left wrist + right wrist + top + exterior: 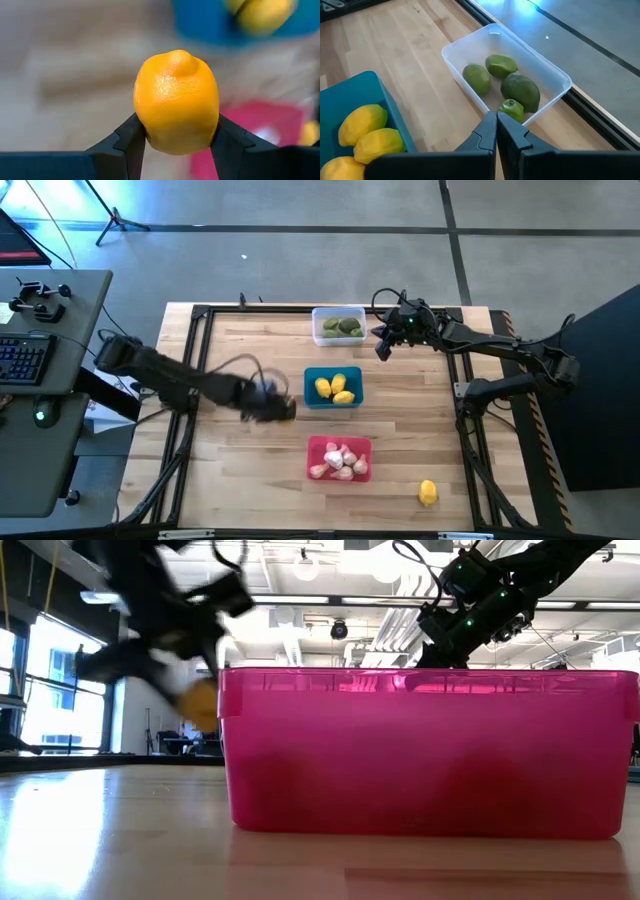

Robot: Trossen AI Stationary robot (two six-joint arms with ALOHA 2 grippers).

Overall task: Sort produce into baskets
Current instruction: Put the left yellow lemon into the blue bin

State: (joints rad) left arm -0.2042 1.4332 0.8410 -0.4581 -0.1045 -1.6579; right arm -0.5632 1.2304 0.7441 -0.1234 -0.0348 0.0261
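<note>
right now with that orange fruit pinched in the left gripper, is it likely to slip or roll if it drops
The orange fruit is rounded, so it would probably roll if dropped. The left gripper pinches only its lower sides, so it could pivot. Its dimpled skin looks firm and may resist slipping.

Orange fruit [176,101] upright, pinched; others sorted in three baskets [333,387], except one loose yellow lemon.

Grey floor [300,205], side desk [50,380] with keyboard [25,360].

Dimpled, glossy orange fruit [176,102]; translucent plastic clear basket [507,75]; wooden table [250,450].
</note>
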